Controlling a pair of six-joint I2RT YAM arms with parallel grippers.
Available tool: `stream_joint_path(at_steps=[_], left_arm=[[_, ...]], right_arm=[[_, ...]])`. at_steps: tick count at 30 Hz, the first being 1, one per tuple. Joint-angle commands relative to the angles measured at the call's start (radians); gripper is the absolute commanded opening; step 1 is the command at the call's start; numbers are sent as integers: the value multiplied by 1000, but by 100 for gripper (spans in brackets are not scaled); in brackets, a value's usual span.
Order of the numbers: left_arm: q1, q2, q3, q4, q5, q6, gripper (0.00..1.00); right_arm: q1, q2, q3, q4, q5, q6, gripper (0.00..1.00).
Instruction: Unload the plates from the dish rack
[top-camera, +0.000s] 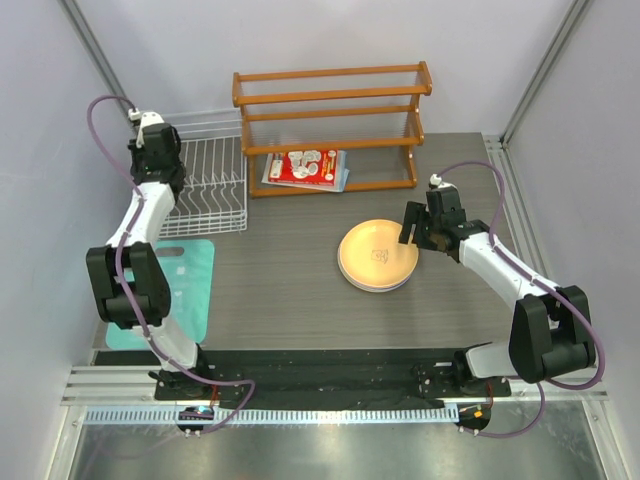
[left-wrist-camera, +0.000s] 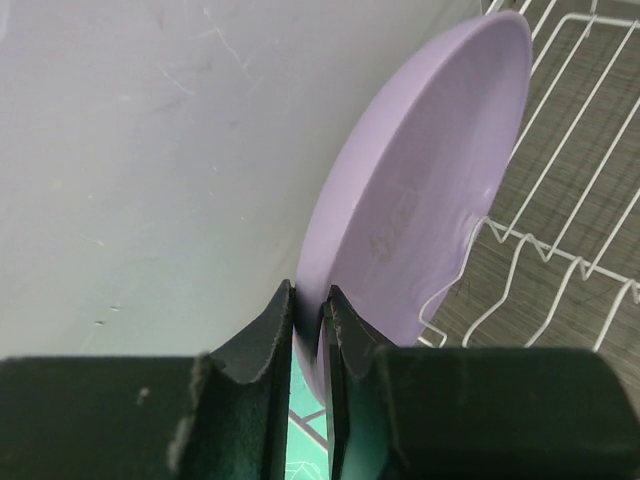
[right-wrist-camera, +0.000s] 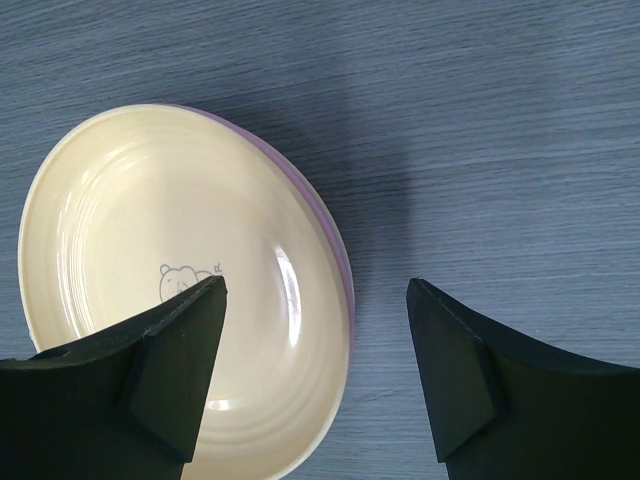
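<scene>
My left arm reaches up the left side of the top view, with its elbow bent at the lower left and its wrist over the left end of the dish rack (top-camera: 215, 185). In the left wrist view, the left gripper (left-wrist-camera: 310, 300) is clenched on the rim of a purple plate (left-wrist-camera: 420, 200). The two fingers pinch the rim from both sides. The plate stands on its edge in the rack, close to the gray wall.

My right arm has its elbow at the lower right and stretches up and left toward the middle of the table (top-camera: 300, 290). The right gripper (right-wrist-camera: 315, 285) is spread wide and grasps nothing. One finger is over a yellow plate (right-wrist-camera: 150, 250) and the other is over bare table. That plate lies flat on top of a small stack, and a purple rim (right-wrist-camera: 322, 225) peeks out under it.
</scene>
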Motion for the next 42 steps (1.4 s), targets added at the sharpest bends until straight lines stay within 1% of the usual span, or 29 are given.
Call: stream_joint_path(at_steps=[1,3,5,9,10,11,12,13,14,15,16,18,19,20,22,23,27,29,31,34,42], left_arm=[[-66,-82,-7,144,-127,102,0],[-80,-105,-36,172,-158,128,0],[-83,-142,-54,208,-158,144,0],[-89,-197,-62,187,-170,148,0],[-122,-208,-47,164,-167,135,0],[-130,-231,-33,148,-161,119,0],[-147,-240,-21,104,-159,101,0],[-155,-251,19,11,-123,19,0],[-163,-265,42,-49,-95,-26,0],[-184,-269,60,-165,-68,-83,0],[-202,-279,70,-203,-40,-149,0],[-260,-314,36,-252,8,-210,0],[-279,-328,18,-258,41,-262,0],[-297,-338,-22,-260,96,-292,0],[-345,-374,-60,-263,159,-339,0],[-360,-387,-82,-266,230,-393,0],[-446,-438,-194,-225,391,-503,0],[-497,-455,-220,-205,419,-531,0],[-523,-454,-240,-194,451,-569,0],[-568,-451,-258,-172,495,-614,0],[-684,-426,-260,-125,500,-648,0]], right_arm=[[-1,0,2,35,-9,-14,79],[-1,-4,-1,36,-8,-15,79],[2,-9,-4,35,-11,-15,79],[-1,-20,-3,35,-17,-11,79],[0,-26,-4,35,-20,-9,79],[0,-34,-6,35,-23,-9,79],[0,-41,-6,33,-25,-6,79],[-1,-61,-7,32,-25,-4,79],[2,-73,-7,29,-20,-4,78],[5,-87,-9,16,-16,-4,78],[6,-107,-12,15,-8,-3,78],[8,-165,-21,13,-31,-4,79],[8,-182,-23,16,-48,-10,79],[8,-211,-21,19,-101,-12,80],[9,-233,-12,21,-150,-9,80],[10,-251,-3,25,-179,-3,80],[22,-282,-1,84,-313,42,80],[29,-288,-4,125,-351,71,80],[46,-287,-7,153,-387,95,80],[78,-278,-15,209,-399,137,81],[123,-207,-20,295,-404,164,81]])
